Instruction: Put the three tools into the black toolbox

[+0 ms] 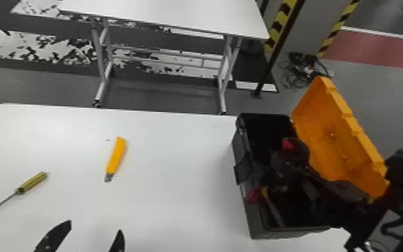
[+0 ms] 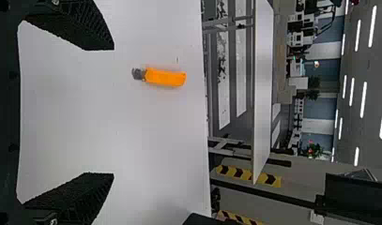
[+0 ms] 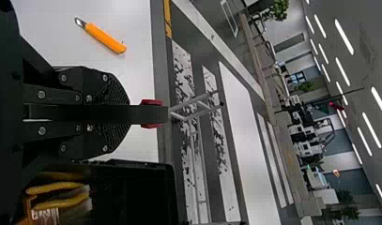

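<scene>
- Right claw: fingers closed about a black-and-red hand tool, its long axis in line with them.
- From the head, that tool overlaps the opening of the black toolbox, toward the table's right edge (height over the rim, I can't tell); release there seems next, the right arm being nearer.
- Left claw: fingers wide apart, empty.

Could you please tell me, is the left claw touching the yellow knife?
Apart. The left wrist view shows white tabletop between the yellow knife and both spread fingers of the left claw.
</scene>
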You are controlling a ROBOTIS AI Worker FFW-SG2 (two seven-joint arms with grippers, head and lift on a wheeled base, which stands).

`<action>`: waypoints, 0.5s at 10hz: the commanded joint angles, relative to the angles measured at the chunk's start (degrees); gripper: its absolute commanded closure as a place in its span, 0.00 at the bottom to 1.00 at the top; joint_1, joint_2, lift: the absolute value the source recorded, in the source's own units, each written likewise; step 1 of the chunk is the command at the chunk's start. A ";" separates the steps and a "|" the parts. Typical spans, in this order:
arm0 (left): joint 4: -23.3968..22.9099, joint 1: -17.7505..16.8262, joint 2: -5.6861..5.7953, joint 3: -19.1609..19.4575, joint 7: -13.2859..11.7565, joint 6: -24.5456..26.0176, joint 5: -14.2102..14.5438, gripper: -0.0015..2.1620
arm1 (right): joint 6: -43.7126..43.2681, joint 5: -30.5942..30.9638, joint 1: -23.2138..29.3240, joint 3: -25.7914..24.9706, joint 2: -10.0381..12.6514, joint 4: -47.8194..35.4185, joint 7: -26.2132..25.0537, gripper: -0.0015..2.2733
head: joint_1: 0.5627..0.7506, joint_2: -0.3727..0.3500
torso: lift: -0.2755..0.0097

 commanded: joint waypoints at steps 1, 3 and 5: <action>-0.41 1.57 -0.53 3.29 -1.59 -1.07 1.73 0.02 | -1.85 0.10 0.05 -3.23 -0.10 2.20 0.73 0.98 | 0.70 0.22 | 0.79; -1.37 3.15 -0.88 4.96 -2.12 -1.77 2.17 0.02 | -4.49 0.02 0.05 -6.39 -0.01 5.28 2.48 0.98 | 0.70 0.19 | 0.79; -1.81 3.42 -0.88 5.05 -2.30 -1.77 2.35 0.02 | -5.89 -1.65 0.49 -9.91 0.25 6.24 3.36 0.98 | 0.70 0.13 | 0.79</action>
